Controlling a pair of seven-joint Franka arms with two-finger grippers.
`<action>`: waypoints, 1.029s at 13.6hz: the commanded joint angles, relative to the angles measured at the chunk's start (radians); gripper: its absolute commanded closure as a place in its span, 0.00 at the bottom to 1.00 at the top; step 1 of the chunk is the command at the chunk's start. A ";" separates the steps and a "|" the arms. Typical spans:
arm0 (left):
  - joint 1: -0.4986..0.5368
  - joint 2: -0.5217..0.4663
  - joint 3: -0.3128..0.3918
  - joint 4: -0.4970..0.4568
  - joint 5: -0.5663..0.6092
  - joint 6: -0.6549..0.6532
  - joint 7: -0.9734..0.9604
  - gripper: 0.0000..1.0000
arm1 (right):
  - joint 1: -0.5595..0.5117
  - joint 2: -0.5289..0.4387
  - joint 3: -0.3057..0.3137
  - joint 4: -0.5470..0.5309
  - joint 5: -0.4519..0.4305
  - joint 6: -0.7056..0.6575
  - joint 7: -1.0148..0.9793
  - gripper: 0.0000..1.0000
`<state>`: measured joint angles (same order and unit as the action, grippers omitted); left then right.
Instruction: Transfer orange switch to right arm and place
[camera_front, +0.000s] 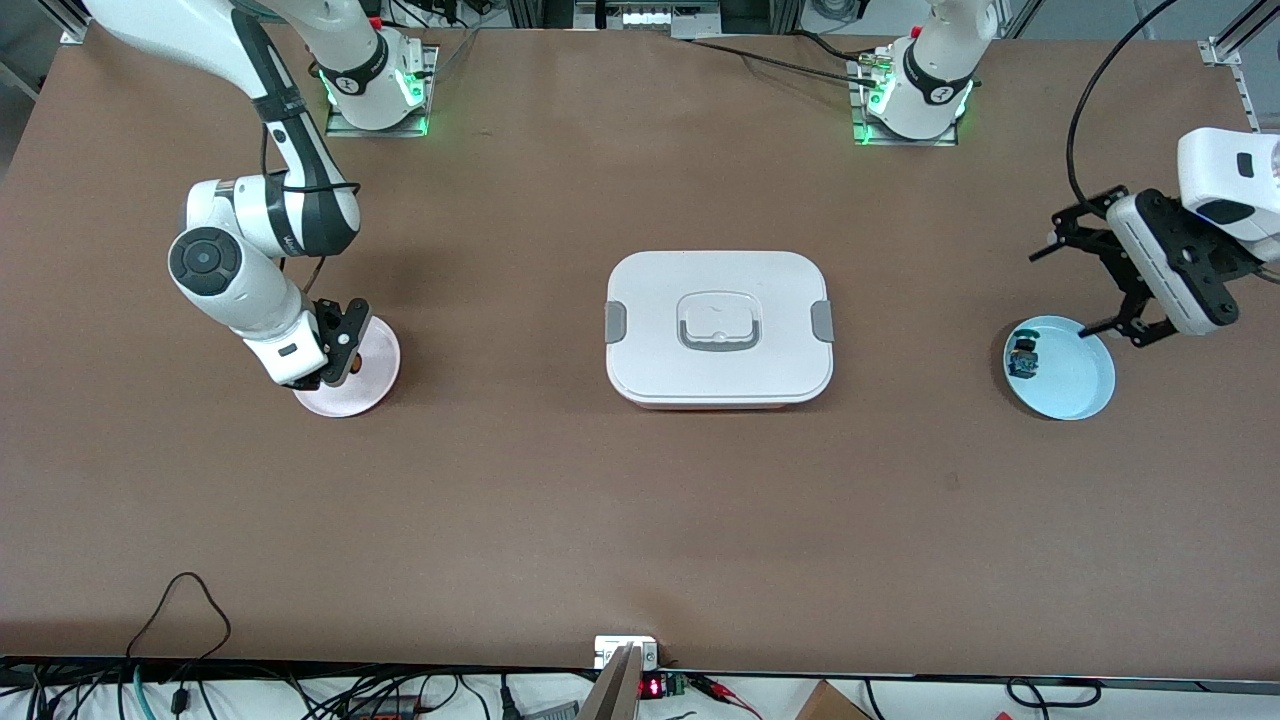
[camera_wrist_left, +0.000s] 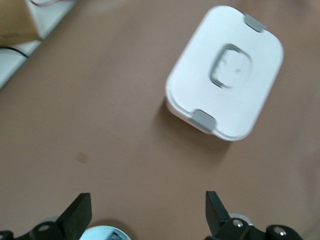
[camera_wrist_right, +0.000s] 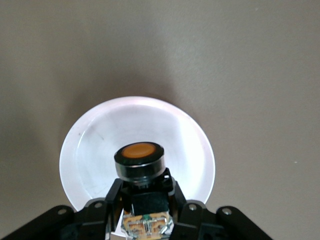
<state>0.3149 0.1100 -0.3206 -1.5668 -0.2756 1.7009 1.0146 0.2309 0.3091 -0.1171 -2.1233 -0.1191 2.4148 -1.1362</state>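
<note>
setting the orange switch down on the pink plate

lower slowly and straight, keeping the switch upright over the middle of the pink plate (camera_front: 368, 372), not toward its rim. ease down until the base meets the plate, and only then spread the fingers, just enough to let go, so nothing tips or rolls. lift straight up afterward, without dragging sideways across the plate.

right gripper (camera_wrist_right: 142, 200) clamped shut on the orange switch (camera_wrist_right: 139, 161), low over the pink plate at the right arm's end of the table. switch pinched by its dark body between the two fingers, round orange end poking out past the fingertips and facing up toward the camera over the plate's white-looking centre in the right wrist view. cannot tell whether the switch touches the plate yet; looks close above it.

left gripper (camera_front: 1098, 262) moving with fingers spread wide and holding nothing, hanging above the table beside the blue plate (camera_front: 1080, 385) at the left arm's end. a blue switch (camera_front: 1023, 358) lying in that plate near its rim. white lidded box (camera_front: 718, 326) sitting shut in the middle of the table, well apart from both plates
</note>
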 joint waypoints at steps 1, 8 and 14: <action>-0.086 -0.039 0.093 -0.041 0.016 0.098 -0.007 0.00 | -0.015 -0.009 0.007 -0.038 -0.016 0.024 -0.040 1.00; -0.105 -0.084 0.132 -0.125 0.056 0.184 -0.019 0.00 | -0.036 0.027 0.007 -0.122 -0.080 0.158 -0.045 1.00; -0.108 -0.082 0.158 -0.114 0.088 0.247 -0.037 0.00 | -0.048 0.064 0.007 -0.124 -0.093 0.188 -0.045 0.99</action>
<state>0.2277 0.0542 -0.1791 -1.6620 -0.2226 1.9356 1.0027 0.2001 0.3574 -0.1183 -2.2387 -0.1946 2.5693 -1.1654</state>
